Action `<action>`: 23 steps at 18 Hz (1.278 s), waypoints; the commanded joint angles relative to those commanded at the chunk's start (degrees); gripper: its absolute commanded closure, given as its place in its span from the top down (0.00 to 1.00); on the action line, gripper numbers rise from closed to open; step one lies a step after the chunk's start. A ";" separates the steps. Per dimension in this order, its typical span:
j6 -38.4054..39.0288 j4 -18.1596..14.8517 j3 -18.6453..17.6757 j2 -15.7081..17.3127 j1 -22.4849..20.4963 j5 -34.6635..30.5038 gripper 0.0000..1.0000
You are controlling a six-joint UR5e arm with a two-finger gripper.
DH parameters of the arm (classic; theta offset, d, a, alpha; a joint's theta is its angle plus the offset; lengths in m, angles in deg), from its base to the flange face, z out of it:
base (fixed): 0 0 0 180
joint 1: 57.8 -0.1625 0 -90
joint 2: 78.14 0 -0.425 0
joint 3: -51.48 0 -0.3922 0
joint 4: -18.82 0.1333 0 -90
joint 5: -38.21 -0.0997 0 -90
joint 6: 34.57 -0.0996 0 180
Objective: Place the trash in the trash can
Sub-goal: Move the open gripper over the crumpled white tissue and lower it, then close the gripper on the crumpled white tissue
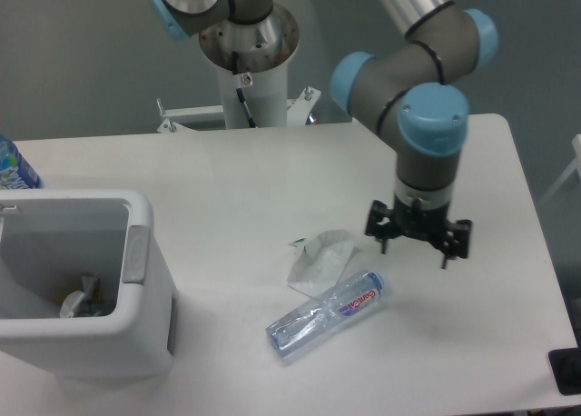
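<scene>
A crumpled whitish plastic wrapper (320, 257) lies near the middle of the table. Just in front of it a clear water bottle (328, 312) with a blue cap and red lettering lies on its side. The white-grey trash can (145, 280) stands at the front left, with some scraps inside. My gripper (416, 249) hangs open above the table, right of the wrapper and above the bottle's cap end, holding nothing.
A second bottle (13, 167) with a blue-green label stands at the far left edge behind the bin. The robot's pedestal (249, 66) rises behind the table. A dark object (565, 371) sits at the front right corner.
</scene>
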 joint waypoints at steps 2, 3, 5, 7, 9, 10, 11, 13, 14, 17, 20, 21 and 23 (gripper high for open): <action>-0.35 0.44 -2.98 0.00 1.40 -0.35 1.00; -0.44 0.53 -4.39 -0.09 2.54 -0.70 1.00; -0.53 0.53 -6.59 -0.17 4.21 -2.45 1.00; -0.44 0.53 -6.69 -0.52 5.97 -3.25 1.00; -0.44 0.53 -7.48 -0.61 7.12 -3.25 1.00; -0.18 0.53 -8.09 -0.88 7.73 -3.43 1.00; -0.18 0.61 -8.71 -1.31 8.17 -4.12 1.00; -0.26 0.88 -8.89 -2.10 9.23 -6.41 0.83; -0.61 0.88 -8.71 -2.63 9.67 -6.59 0.52; -0.61 0.97 -8.01 -4.30 9.94 -6.42 0.00; -0.70 0.27 -6.52 -4.39 10.02 -5.98 0.00; -0.70 0.00 -6.25 -4.39 10.02 -5.63 0.00; -0.70 -0.09 -6.08 -4.48 10.02 -5.45 0.00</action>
